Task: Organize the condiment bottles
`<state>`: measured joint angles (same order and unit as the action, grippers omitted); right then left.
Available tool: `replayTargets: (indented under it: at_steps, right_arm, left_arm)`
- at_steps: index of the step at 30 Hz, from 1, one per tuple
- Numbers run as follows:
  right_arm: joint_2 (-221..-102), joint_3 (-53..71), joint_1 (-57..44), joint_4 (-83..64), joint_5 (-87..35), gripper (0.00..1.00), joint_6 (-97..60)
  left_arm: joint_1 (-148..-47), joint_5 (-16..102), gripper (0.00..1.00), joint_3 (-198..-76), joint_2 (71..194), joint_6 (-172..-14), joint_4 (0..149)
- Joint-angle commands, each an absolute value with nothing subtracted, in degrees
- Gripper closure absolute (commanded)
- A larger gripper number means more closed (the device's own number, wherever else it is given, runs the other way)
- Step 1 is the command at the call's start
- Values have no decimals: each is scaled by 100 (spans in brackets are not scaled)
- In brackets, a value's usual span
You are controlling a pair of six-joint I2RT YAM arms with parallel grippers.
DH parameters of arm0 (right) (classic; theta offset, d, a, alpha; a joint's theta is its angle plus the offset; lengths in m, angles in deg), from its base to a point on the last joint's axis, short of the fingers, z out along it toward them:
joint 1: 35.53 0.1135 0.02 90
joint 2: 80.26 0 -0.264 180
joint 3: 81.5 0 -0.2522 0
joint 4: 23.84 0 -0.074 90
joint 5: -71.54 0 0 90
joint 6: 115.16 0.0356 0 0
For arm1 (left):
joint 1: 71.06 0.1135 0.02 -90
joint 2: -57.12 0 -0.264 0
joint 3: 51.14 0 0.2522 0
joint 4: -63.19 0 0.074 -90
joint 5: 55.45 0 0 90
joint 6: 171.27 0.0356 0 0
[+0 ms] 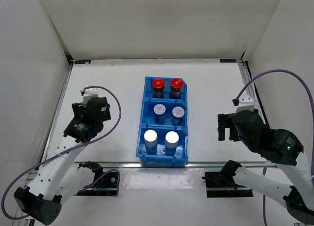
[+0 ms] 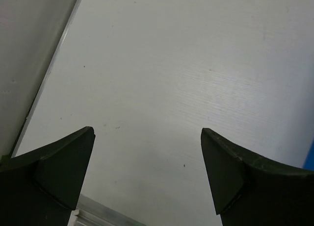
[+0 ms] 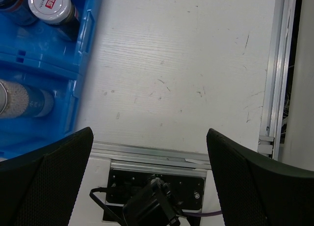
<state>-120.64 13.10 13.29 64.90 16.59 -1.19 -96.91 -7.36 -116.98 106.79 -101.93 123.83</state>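
Six condiment bottles stand upright in pairs in the blue bin [image 1: 143, 119]. Two dark bottles with red caps [image 1: 158, 86] [image 1: 176, 86] fill the far compartment. Two with red-marked silver caps [image 1: 160, 111] [image 1: 177, 112] fill the middle one. Two plain silver-topped ones [image 1: 150, 138] [image 1: 171, 140] fill the near one. My left gripper [image 1: 101, 110] is open and empty, left of the bin; in its wrist view [image 2: 147, 133] bare table, a wall and a blue edge of the bin show. My right gripper [image 1: 225, 126] is open and empty, right of the bin; in its wrist view [image 3: 149, 133] the bin's edge [image 3: 83, 35] and one red-marked cap [image 3: 51, 4] show.
White walls enclose the table on the left, back and right. A metal rail [image 3: 147, 152] runs along the near edge, with the black arm bases [image 1: 223, 184] [image 1: 100, 182] below it. Purple cables loop from both arms.
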Motion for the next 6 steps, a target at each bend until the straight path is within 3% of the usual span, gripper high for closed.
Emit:
replayTargets:
  at_steps: [1, 6]
  right_arm:
    - [-12122, 1302, 1334, 6313, 1644, 1, -213]
    - [-12060, 1302, 1334, 6313, 1644, 1, -213]
  left_arm:
    - [-9453, -439, 0, -11651, 10248, -10122, 11574]
    - [-9400, -297, 0, -11650, 10299, -10043, 11624]
